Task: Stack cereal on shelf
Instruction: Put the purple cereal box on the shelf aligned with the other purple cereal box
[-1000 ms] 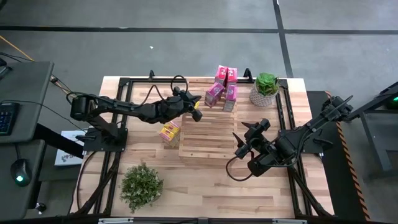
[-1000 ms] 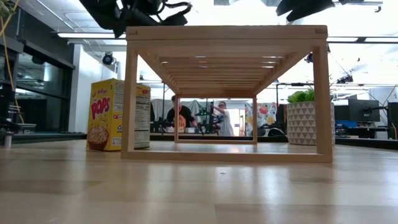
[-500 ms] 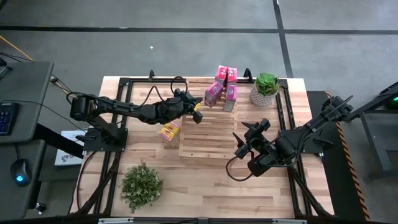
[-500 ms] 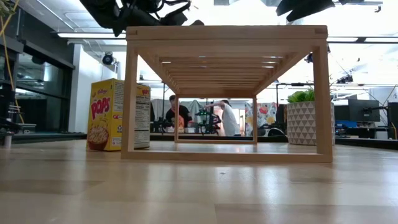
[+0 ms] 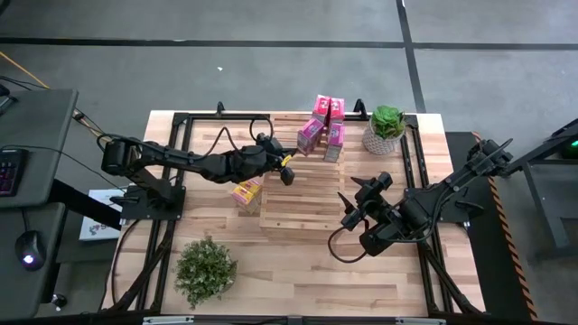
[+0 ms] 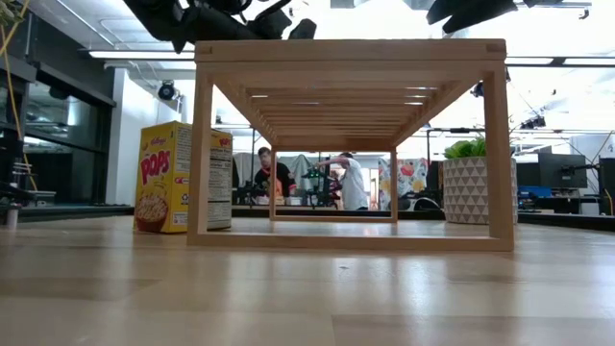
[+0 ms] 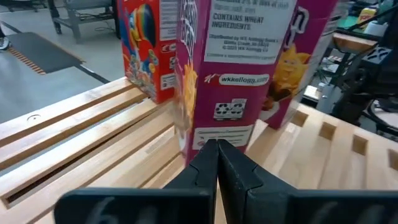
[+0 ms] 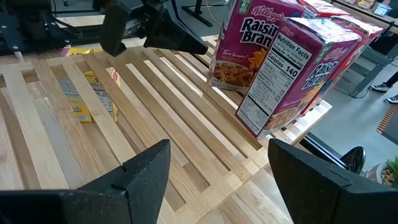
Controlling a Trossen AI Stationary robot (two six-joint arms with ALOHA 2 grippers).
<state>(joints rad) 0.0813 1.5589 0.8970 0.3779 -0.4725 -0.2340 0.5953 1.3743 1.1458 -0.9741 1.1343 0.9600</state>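
A yellow cereal box (image 6: 181, 177) stands just left of the slatted shelf (image 6: 351, 144) on the table (image 6: 307, 288).

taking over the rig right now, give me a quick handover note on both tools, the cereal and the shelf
Left tool: shut, empty, over the pale slatted wooden shelf, just in front of the pink-magenta cardboard cereal boxes.
Right tool: open, empty, waiting by the shelf's right edge.
Done: a cluster of pink boxes stands upright on the shelf's far end.
Left: the yellow Corn Pops cereal box is on the table beside the shelf's left side, not yet placed on top.
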